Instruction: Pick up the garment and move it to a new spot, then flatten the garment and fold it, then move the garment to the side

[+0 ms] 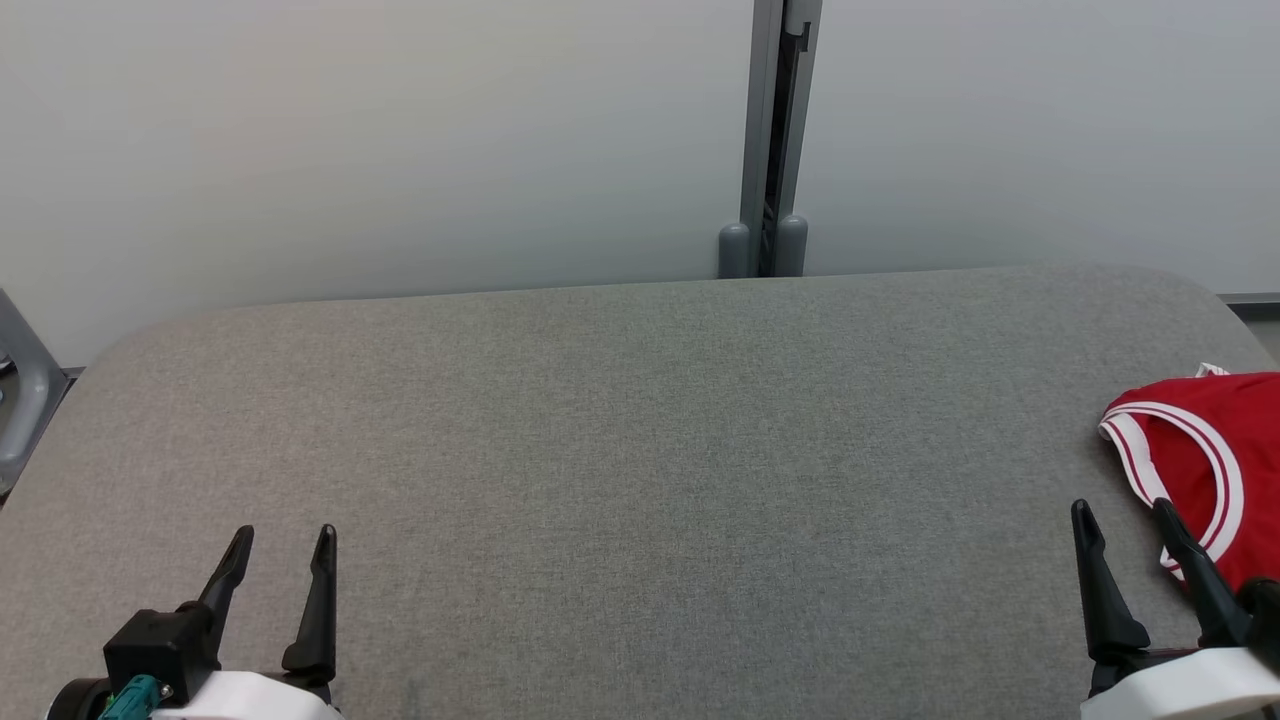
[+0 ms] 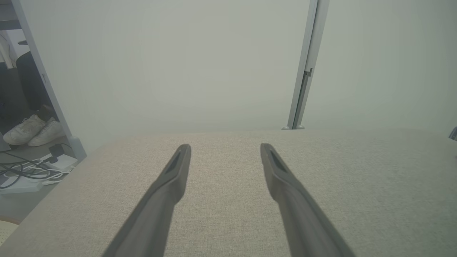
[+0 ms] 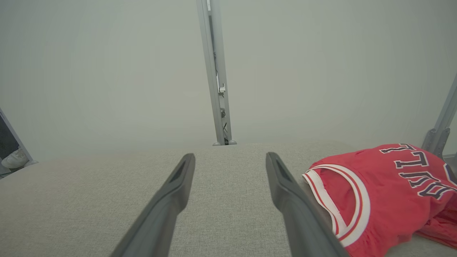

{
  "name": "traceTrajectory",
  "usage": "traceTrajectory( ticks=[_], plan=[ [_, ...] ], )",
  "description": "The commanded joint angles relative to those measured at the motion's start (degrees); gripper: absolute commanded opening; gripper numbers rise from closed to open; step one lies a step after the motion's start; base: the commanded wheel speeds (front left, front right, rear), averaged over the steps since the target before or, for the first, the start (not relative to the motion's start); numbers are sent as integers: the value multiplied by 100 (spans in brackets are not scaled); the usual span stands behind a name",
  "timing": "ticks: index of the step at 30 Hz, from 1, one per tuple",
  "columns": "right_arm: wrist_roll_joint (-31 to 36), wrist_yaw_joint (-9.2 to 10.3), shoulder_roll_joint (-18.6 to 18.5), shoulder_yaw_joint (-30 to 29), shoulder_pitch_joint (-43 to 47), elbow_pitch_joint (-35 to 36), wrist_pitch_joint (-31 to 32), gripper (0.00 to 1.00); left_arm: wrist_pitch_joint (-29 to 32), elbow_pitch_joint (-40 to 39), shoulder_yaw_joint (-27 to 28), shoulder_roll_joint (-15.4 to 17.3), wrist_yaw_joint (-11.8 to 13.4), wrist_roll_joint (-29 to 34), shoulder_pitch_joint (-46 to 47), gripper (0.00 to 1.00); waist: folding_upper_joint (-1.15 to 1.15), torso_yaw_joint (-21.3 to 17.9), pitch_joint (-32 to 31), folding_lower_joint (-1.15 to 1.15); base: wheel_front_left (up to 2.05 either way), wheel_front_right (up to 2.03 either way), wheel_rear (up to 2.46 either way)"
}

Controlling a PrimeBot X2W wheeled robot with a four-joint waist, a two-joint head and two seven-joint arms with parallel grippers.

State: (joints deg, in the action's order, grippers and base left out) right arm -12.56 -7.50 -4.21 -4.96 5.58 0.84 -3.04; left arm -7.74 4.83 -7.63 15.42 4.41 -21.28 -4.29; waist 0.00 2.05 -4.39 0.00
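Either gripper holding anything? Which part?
Nothing is held. The left gripper and right gripper are both open over the table, jaws empty. The jersey lies on the table just outside the right gripper.

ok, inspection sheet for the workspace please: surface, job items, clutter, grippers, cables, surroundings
Surface: grey fabric-topped table, rounded corners, looks flat.
Job's things: red garment with white trim and dark lettering, bunched at the table's right end, not flattened or folded.
Clutter: nothing seen on the table.
Grippers: left gripper open, holding nothing, over the near left of the table; right gripper open, holding nothing, just beside the garment. Neither touches the table or the garment.
Cables: cables and a white power strip on the floor off the table's left end.
Surroundings: pale partition panels joined by a grey post; white shoes on the floor.
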Motion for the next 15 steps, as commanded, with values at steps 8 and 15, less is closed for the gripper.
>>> traceTrajectory(
  ticks=[8,15],
  plan=[
    [-1,2,27,-55,113,13,-16,100,0,18,-14,49,48,-59,-15,100,0,17,12,0,0,0,0],
    [-8,2,47,-60,114,22,-16,100,-23,39,-22,67,65,-86,2,100,0,21,8,0,0,0,0]
  ],
)
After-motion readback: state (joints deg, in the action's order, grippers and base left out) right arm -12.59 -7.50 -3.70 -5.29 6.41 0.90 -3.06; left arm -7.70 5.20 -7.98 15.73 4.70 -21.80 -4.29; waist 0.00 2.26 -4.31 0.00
